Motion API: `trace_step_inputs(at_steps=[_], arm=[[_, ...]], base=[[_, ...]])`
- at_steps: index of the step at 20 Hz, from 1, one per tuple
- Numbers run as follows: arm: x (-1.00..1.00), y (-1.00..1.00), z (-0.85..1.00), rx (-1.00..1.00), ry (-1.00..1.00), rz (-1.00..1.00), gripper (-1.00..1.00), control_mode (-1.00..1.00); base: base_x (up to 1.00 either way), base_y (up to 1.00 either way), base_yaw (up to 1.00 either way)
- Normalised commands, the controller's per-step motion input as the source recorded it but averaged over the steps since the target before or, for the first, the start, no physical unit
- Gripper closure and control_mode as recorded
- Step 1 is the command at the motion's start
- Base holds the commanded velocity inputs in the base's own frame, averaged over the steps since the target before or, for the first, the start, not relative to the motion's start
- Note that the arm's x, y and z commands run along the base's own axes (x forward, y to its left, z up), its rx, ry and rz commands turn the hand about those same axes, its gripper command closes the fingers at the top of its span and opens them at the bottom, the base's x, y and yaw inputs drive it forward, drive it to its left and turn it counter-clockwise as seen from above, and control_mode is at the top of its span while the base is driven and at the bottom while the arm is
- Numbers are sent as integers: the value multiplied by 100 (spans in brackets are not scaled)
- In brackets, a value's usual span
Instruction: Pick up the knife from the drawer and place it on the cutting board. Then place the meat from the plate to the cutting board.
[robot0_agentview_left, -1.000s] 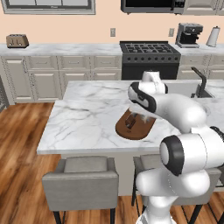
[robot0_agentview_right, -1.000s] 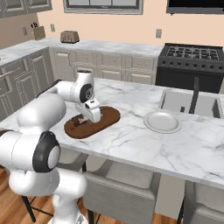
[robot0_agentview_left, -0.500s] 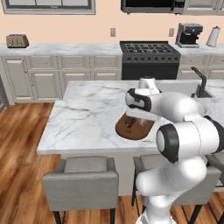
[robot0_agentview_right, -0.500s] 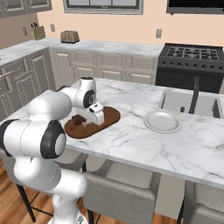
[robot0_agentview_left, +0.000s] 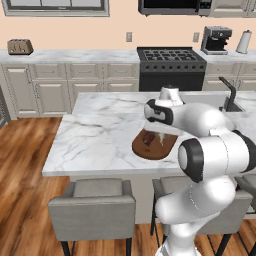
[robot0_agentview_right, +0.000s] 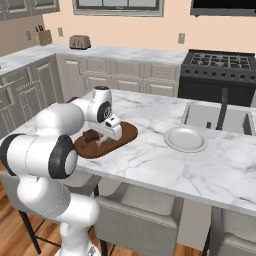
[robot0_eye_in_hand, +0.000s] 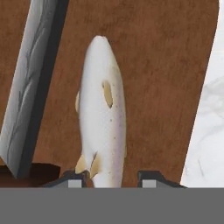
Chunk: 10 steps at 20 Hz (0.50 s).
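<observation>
Room: a kitchen with a wood floor, cream cabinets and a black stove (robot0_agentview_left: 171, 56) at the back wall.
Surface: a white marble island (robot0_agentview_left: 100, 135) is standing in the middle, with grey stools (robot0_agentview_left: 92, 202) tucked under its near edge.
Cutting board: the dark brown oval cutting board (robot0_agentview_right: 127, 134) is lying flat on the island, near the front edge. In the hand view its brown wood (robot0_eye_in_hand: 162, 78) is lying under everything, with white marble showing past its edge.
Gripper: the gripper (robot0_eye_in_hand: 108, 178) is hanging low over the cutting board, pointing down at it. Its two dark finger tips (robot0_eye_in_hand: 72, 179) are standing wide apart, one on each side of the meat's tail end.
Grip: the jaws are wide open. The tips are standing off the meat.
Meat: the meat (robot0_eye_in_hand: 103, 118) is a pale, whitish fish shape with small tan fins. It is lying flat on the cutting board, and its tail end is sitting between the finger tips.
Knife: the knife (robot0_eye_in_hand: 33, 83) is lying on the cutting board just beside the meat, running about the same way. Its grey blade is showing, and a bit of dark handle is showing at the low end.
Plate: the round pale plate (robot0_agentview_right: 186, 138) is sitting on the island, well apart from the cutting board, near the sink (robot0_agentview_right: 215, 119).
</observation>
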Motion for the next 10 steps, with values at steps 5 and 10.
trace_step_inputs(at_steps=[5,10], arm=[[-2,-35,0,6,0,0,-100,-100],[0,-1,49,2,-1,0,-100,-100]], base=[[0,0,0],[0,0,0]])
